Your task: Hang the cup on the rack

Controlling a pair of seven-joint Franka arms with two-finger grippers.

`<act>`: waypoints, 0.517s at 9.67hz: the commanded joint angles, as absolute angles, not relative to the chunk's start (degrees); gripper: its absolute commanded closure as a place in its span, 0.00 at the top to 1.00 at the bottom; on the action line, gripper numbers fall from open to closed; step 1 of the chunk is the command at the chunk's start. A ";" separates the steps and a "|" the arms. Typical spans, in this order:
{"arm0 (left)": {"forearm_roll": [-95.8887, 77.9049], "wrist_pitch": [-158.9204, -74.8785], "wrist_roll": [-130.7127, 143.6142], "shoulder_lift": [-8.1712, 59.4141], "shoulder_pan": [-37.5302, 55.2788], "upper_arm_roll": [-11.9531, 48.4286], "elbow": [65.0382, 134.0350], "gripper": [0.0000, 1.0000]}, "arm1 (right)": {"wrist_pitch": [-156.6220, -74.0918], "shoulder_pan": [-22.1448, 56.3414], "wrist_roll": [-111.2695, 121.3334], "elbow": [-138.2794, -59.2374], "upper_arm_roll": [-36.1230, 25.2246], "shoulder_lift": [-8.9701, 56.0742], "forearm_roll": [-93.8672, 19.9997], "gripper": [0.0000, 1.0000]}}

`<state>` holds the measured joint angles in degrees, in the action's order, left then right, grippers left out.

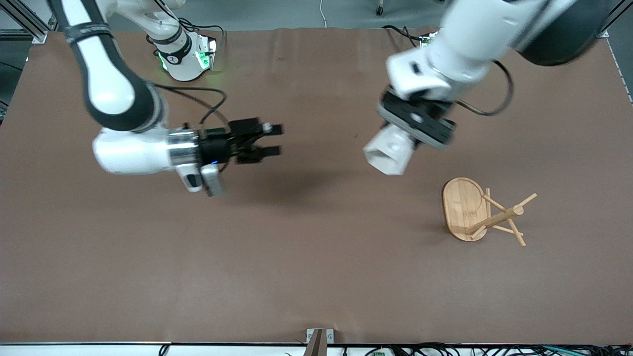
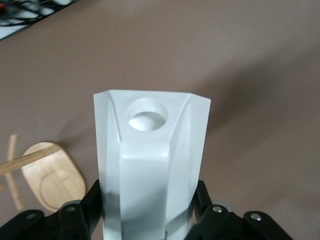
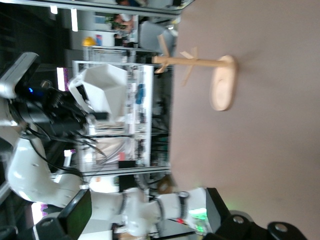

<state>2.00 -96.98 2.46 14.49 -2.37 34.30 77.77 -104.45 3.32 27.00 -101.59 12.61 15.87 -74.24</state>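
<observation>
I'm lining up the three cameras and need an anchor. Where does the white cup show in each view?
Front view: the cup hangs in the left gripper, above the table, up from the rack.
Left wrist view: it fills the middle, handle hole facing the camera.
Right wrist view: it shows in the air, mouth visible.
Shared landmark: the rack's oval bamboo base, in all three.

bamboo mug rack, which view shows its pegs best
The right wrist view: the light bamboo mug rack shows side-on, post and pegs distinct. The front view sees it from above, pegs overlapping. The left wrist view catches its base and only part of its post and pegs.
</observation>
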 commanded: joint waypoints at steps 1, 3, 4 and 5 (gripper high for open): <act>2.99 -97.29 4.83 15.64 -5.69 34.80 78.93 0.22 | -98.38 3.16 27.07 -104.06 2.52 13.10 -63.86 1.00; 3.60 -97.12 5.45 15.64 -9.12 34.80 79.10 0.22 | -95.28 3.16 27.16 -103.71 -6.29 11.52 -54.89 1.00; 3.52 -96.77 5.19 15.56 -11.58 34.72 79.62 0.22 | -95.36 3.08 27.07 -103.19 -8.85 10.56 -49.19 1.00; 3.60 -97.03 5.45 15.64 -13.08 34.80 81.54 0.22 | -95.45 3.08 26.90 -101.62 -10.62 9.85 -44.35 1.00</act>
<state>2.55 -96.79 4.50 15.23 -11.07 34.18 78.36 -94.98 2.27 27.57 -101.57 -9.09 12.67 -49.50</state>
